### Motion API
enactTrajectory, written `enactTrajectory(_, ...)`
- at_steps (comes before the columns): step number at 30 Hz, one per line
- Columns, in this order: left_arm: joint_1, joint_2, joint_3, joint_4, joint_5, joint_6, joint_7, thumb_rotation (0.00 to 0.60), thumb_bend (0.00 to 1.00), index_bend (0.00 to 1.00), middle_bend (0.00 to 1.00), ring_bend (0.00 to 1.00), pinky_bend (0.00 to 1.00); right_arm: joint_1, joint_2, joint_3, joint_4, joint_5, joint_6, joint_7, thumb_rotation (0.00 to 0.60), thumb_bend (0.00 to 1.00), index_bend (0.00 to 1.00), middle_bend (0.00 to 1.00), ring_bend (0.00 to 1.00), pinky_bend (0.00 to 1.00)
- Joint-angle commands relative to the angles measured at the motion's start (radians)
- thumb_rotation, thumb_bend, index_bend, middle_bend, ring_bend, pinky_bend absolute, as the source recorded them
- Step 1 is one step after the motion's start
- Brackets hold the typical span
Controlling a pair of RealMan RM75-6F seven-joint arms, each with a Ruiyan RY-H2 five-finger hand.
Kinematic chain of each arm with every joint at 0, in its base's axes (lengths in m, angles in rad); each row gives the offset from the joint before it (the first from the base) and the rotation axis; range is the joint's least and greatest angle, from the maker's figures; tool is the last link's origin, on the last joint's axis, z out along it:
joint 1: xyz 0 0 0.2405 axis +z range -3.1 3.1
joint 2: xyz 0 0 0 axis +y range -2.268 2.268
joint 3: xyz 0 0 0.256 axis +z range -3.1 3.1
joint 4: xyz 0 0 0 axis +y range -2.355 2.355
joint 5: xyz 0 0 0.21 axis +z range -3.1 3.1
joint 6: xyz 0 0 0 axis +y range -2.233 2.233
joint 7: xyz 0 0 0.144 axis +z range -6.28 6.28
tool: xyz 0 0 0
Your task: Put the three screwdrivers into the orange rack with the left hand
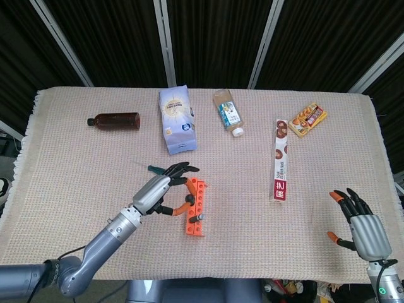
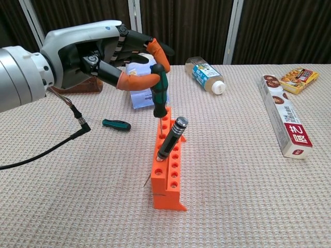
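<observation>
Fingers of the left hand (image 2: pixel 111 59) pinch the green-handled screwdriver (image 2: pixel 160 96) upright over the far end of the orange rack (image 2: pixel 168 164), its shaft down in a hole there. A black-handled screwdriver (image 2: pixel 171 138) leans in the rack's middle. The third screwdriver (image 2: pixel 116 124) lies on the cloth left of the rack. Well right of the rack, the right hand (image 1: pixel 364 228) hovers with fingers spread, holding nothing.

The left hand (image 2: pixel 111 54) has a smooth silver-grey shell, black segmented fingers and orange rubber fingertips (image 2: pixel 135 80). Its forearm is a thick grey cylinder, and a thin black cable (image 2: pixel 49 146) hangs from the wrist — probably with a small plug. The right hand (image 1: pixel 362 226) looks the same — grey back, dark fingers, orange tips.
</observation>
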Motion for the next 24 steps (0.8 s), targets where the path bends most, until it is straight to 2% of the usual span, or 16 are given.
enactTrajectory(1,-0.002,-0.015,0.008,0.014,0.005,0.008,0.024,0.600,0.63,0.74,0.11,0.00,0.00,0.009,-0.004,-0.009,-0.001,-0.011,-0.001,0.003,0.600,0.09,0.12,0.12,0.00,0.17)
enactTrajectory(15,-0.011,-0.084,0.039,0.076,-0.015,-0.017,0.060,0.600,0.63,0.72,0.10,0.00,0.00,0.027,-0.008,-0.021,-0.018,0.009,-0.049,-0.042,0.600,0.09,0.12,0.12,0.00,0.17)
enactTrajectory(24,0.001,-0.135,0.044,0.133,-0.019,0.018,0.103,0.600,0.60,0.66,0.08,0.00,0.00,0.025,-0.006,-0.020,-0.018,0.037,-0.058,-0.042,0.600,0.09,0.12,0.12,0.00,0.17)
